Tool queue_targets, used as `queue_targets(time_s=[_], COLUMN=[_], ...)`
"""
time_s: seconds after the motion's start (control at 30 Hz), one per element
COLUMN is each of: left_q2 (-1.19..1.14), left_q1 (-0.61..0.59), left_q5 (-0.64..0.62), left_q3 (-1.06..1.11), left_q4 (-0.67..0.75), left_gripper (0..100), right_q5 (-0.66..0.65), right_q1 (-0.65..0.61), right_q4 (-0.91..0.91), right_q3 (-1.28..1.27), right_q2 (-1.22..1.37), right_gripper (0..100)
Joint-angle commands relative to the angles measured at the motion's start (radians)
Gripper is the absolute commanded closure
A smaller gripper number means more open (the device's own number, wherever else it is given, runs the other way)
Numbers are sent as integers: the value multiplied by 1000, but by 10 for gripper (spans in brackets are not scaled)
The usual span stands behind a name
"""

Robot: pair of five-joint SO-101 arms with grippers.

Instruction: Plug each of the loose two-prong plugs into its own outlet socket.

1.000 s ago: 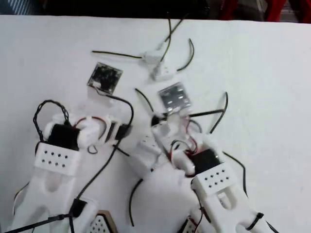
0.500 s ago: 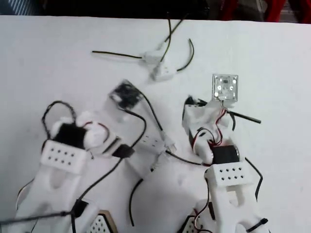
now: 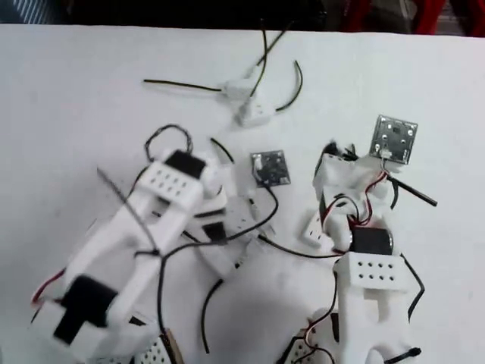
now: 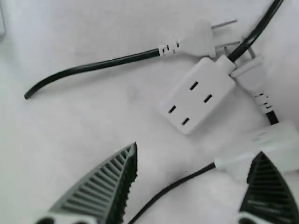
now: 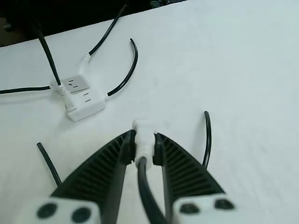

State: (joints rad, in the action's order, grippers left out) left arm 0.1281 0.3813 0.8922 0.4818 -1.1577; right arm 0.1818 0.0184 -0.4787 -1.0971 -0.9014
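Left wrist view: my left tool is spread wide and holds nothing, low over the table. Just beyond its tips lies a white outlet block with both top sockets vacant. A loose plug lies just beside the block, prongs bare. A second outlet block sits against one fingertip, and a dark cord runs between the fingers.

Risk, as I judge it: closing here would catch the cord or the second block. The block looks unanchored and would be dragged along.

Right wrist view: my right tool is pinching a white held plug, whose lead trails back between the fingers. The prongs are hidden, so I cannot confirm their orientation. Two far outlet blocks lie side by side, well apart from this tool, farther off and to its left.

Risk: pushing in misaligned would shove those light blocks across the table rather than seat the prongs. The trailing lead may also snag.
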Motion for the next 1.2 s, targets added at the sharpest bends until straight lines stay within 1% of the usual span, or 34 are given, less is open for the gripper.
queue_targets(time_s=[0.0,0.33,0.4,0.53,0.63,0.77,0.83,1.0,1.07,1.17], left_q2=[-131,-314,-349,-424,-432,-351,-283,-102,-59,-45], left_q1=[38,90,93,93,88,85,85,73,48,-27], left_q5=[58,66,69,64,49,-21,-43,-49,-54,-86], left_q3=[-152,-253,-259,-250,-259,-249,-249,-247,-247,-247], left_q4=[3,11,14,75,69,64,18,-52,-60,-54], left_gripper=[635,636,664,727,779,889,923,941,941,941], right_q5=[8,5,5,5,5,5,5,5,5,5], right_q1=[8,7,7,7,7,7,5,4,4,2], right_q4=[19,19,19,19,19,19,19,19,19,19], right_q3=[14,14,12,12,12,12,12,12,11,11], right_q2=[-21,-21,-21,-21,-21,-21,-21,-21,-21,-21], right_gripper=[981,981,981,981,981,981,981,981,981,981])
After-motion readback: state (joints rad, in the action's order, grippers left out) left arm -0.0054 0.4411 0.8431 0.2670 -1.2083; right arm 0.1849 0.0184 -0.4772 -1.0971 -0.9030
